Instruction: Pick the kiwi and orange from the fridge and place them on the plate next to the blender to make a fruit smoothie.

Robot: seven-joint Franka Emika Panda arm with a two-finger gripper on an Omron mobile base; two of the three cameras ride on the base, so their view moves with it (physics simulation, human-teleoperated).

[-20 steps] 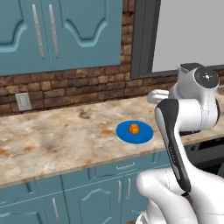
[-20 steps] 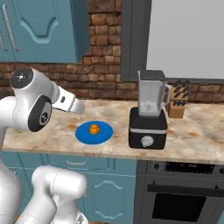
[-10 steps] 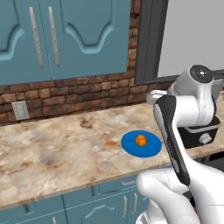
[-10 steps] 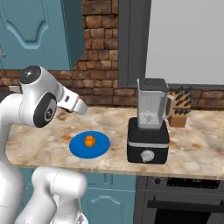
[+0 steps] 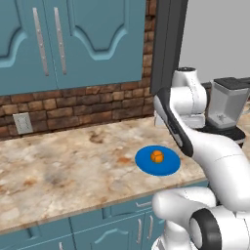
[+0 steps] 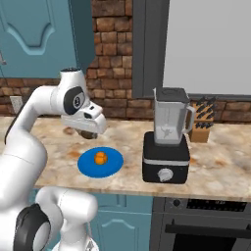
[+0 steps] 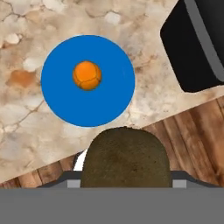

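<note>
A: Hand (image 6: 87, 132) status?
B: Clamped on the kiwi (image 7: 125, 157), held above the tabletop (image 5: 63, 171) near the plate (image 7: 105, 103).
A: Orange (image 7: 87, 75) location?
B: Resting on the blue plate, near its centre. The blender (image 6: 166, 137) stands just beside the plate.

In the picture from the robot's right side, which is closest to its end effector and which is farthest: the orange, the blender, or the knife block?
From the end effector, in the right base view:
1. The orange, on the blue plate just below it.
2. The blender, farther right on the counter.
3. The knife block, beyond the blender by the brick wall.
</note>
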